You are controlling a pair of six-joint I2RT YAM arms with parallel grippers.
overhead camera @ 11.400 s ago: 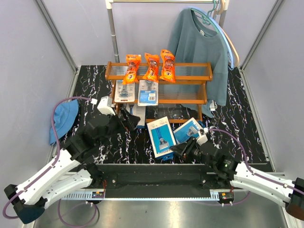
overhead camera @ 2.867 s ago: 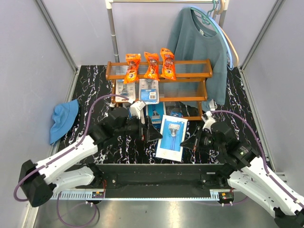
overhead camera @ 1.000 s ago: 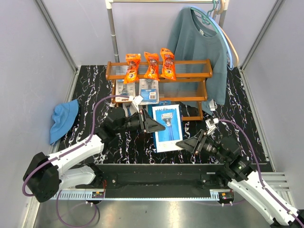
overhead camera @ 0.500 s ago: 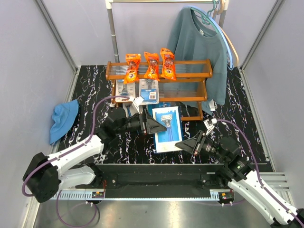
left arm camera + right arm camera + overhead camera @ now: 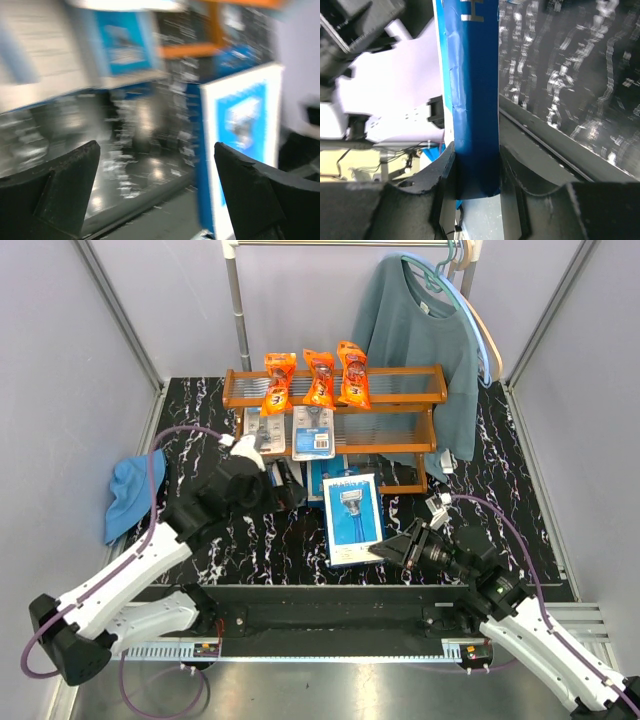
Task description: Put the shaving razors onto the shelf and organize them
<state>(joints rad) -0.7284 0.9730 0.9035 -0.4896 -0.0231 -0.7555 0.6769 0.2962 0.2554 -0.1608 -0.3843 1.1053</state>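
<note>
Nearest the arms, the right gripper (image 5: 398, 545) is clamped on the near edge of the flat blue-and-white cardboard razor box (image 5: 352, 518). The right wrist view shows both jaws pressed against the box's thin blue side (image 5: 472, 100), closed only as far as that edge allows. The box stands tilted above the black marbled table (image 5: 200, 410), in front of the rack and short of it.

Just left of the box, the left gripper (image 5: 285, 483) is spread wide and empty. Its wrist picture is blurred, but the black fingers (image 5: 65, 175) stand well apart with nothing between them.

By my reading, the step in hand is carrying this box to the orange-brown wooden rack with wire tiers (image 5: 395, 451). Since one edge alone is held, the next move calls for a steady forward reach and a flat set-down on the lowest level. The grey-blue blister cards (image 5: 312, 432) and small orange bags (image 5: 320, 380) already sit higher.
</note>
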